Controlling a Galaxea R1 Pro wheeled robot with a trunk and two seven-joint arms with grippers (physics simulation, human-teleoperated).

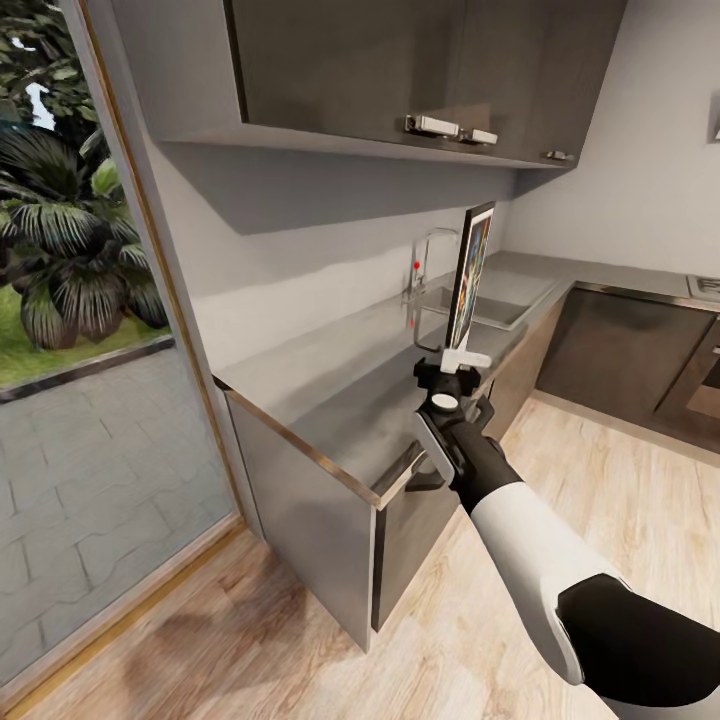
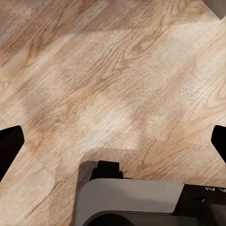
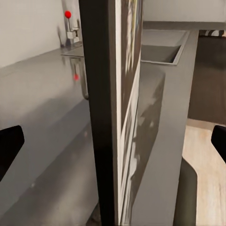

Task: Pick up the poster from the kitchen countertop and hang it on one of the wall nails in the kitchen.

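We judge the risk to be slippage: the right gripper (image 1: 455, 372) is open around the poster (image 1: 470, 272), which stands upright on the kitchen countertop (image 1: 330, 380); a swing could tip it or strike the tap (image 1: 425, 262). Left gripper (image 2: 113, 141) stands wide apart, empty, over wood floor (image 2: 113, 70). Grey cabinets (image 1: 400, 60) overhead; no nail visible

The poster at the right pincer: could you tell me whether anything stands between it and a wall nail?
No nail is visible, so the path cannot be judged. The right pincer is open around the poster, which stands upright on the kitchen countertop. Between it and the wall are the tap and, higher up, the overhanging cabinets.
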